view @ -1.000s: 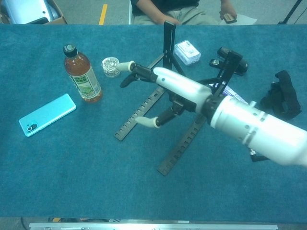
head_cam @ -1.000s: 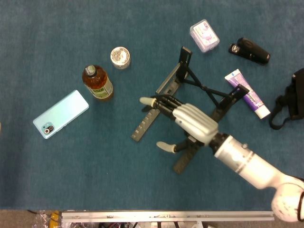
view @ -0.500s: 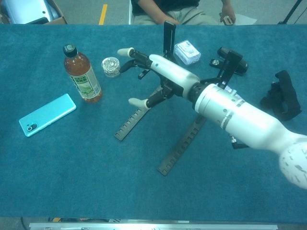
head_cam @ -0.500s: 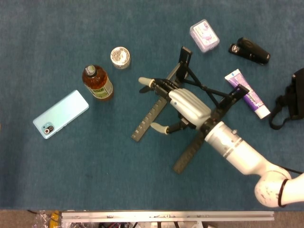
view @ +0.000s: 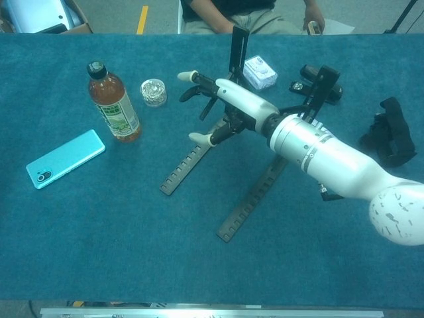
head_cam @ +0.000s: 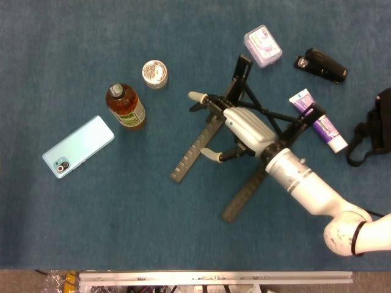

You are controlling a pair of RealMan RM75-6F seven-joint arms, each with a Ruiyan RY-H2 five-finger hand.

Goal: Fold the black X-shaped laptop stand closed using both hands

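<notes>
Your right robot hand [head_cam: 244, 130] [view: 228, 106] is over the middle of the black X-shaped laptop stand [head_cam: 201, 145] [view: 189, 163], which lies spread open near the centre of the blue tabletop [head_cam: 91, 213] [view: 99, 232]. The fingers are apart: one pale-tipped finger [head_cam: 196, 96] [view: 187, 75] reaches out past the left slotted rail, and the thumb [head_cam: 209, 155] [view: 199, 138] hangs beside that same rail. You have nothing visibly clamped; whether the palm touches the stand's cross-links cannot be told from either view. Your left robot hand appears in neither view.

The stand's two slotted rails run diagonally toward the near edge, apart from each other, and its two end brackets stand up at the far side. The stand is not folded.

Other items noted on the tabletop:
- A bottle of brown liquid [head_cam: 126, 106] [view: 112, 103], upright, left of the stand.
- A light blue phone [head_cam: 78, 146] [view: 65, 158], flat, further left.
- A small clear round lid or cup [head_cam: 154, 74] [view: 153, 92], beyond the bottle.
- A small clear box [head_cam: 263, 45] [view: 260, 71], beyond the stand.
- A black device [head_cam: 321, 65] [view: 311, 71], far right.
- A white and purple tube [head_cam: 318, 119], just beside the stand's right bracket.
- A black strap [head_cam: 374, 128] [view: 387, 132], at the right edge.
</notes>
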